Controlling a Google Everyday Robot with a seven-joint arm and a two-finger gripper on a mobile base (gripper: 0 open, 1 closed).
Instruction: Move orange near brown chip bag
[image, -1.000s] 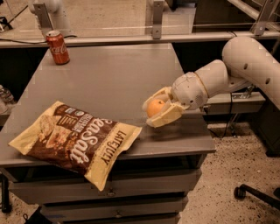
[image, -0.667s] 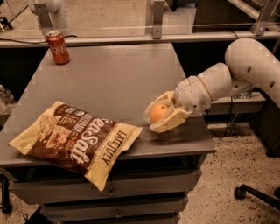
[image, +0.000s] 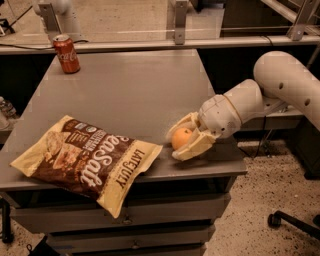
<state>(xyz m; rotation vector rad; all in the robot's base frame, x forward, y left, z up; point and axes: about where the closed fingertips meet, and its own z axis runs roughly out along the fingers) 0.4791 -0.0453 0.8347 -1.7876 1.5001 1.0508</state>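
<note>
Orange (image: 181, 137) fruit is pinched between the two pale fingers of the pincer (image: 176, 142), low over the front right part of the grey surface (image: 130, 85); whether it touches the surface cannot be told. Far to the pincer's left and well behind it, a red soda can (image: 66, 54) stands upright at the back corner. Left of the pincer, near but apart from it, the brown chip bag (image: 90, 162) lies flat, one corner hanging over the front edge. Right of the pincer, the white arm (image: 280, 85) rises away beyond the surface's side.
</note>
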